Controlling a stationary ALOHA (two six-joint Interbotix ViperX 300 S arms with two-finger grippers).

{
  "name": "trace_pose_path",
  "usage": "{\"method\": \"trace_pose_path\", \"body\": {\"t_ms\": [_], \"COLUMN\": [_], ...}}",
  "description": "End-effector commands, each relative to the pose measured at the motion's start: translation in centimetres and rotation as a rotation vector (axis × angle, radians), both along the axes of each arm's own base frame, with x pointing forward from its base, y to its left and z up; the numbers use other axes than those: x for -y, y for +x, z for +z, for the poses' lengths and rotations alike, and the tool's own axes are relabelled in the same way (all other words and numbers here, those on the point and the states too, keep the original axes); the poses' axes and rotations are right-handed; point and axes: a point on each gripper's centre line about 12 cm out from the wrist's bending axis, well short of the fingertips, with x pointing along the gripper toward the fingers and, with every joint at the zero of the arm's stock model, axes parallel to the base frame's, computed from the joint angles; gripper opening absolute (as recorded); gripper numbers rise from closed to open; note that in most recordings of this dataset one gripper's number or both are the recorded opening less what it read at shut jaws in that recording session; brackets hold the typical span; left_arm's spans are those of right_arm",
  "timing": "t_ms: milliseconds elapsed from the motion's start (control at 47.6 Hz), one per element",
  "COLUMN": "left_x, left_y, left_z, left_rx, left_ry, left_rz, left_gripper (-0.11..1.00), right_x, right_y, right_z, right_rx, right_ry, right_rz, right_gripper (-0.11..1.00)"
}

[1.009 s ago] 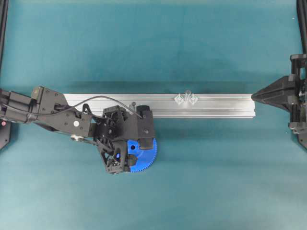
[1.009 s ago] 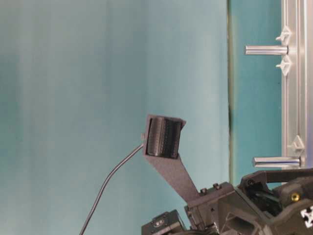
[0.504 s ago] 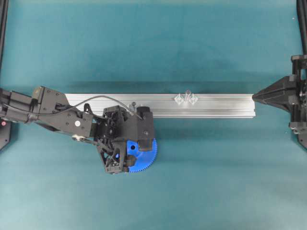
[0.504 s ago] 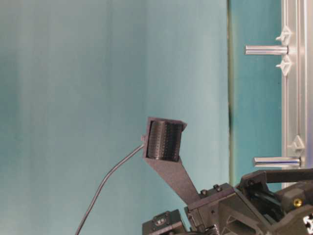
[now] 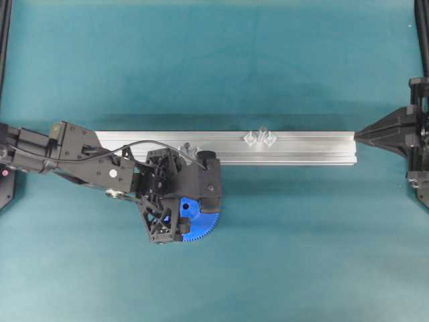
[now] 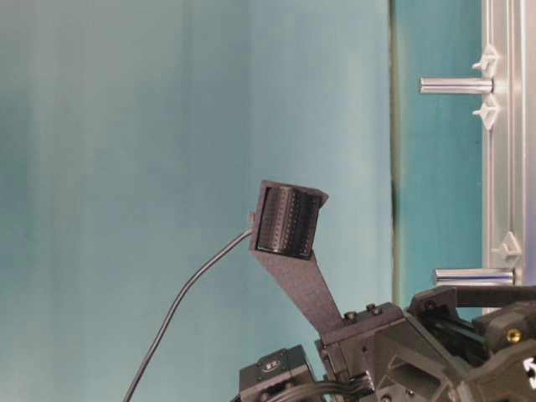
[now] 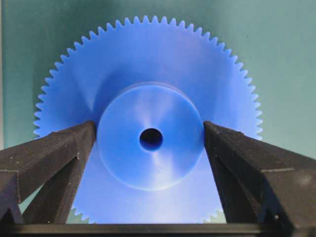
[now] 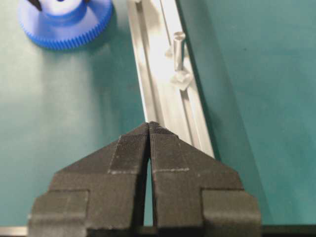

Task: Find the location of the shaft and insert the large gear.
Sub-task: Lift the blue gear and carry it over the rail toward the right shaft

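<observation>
The large gear lies flat on the bench, its raised hub between the left fingers, which stand wide apart, one at 9 o'clock, one at 3, not gripping. The shaft on the rail lies toward 2 o'clock. The right fingers are pressed together, empty.
</observation>
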Motion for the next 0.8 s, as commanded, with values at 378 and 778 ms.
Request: {"method": "trace_pose_path", "body": {"t_ms": [378, 778], "left_x": [0.0, 0.1], "left_y": [0.0, 0.7], "left_z": [0.5, 1.9], "left_rx": [-0.059, -0.019], "left_ry": [0.013, 0.009], "left_rz": [-0.008, -0.009], "left_gripper": [0.80, 0.72], "right_x": [0.1, 0.1], "right_y": [0.1, 0.1], "right_z": [0.4, 0.4], "right_rx": [0.013, 0.015], "right_ry": [0.006, 0.006], "right_rz": [-0.008, -0.008], "right_gripper": [0.04, 0.04]}}
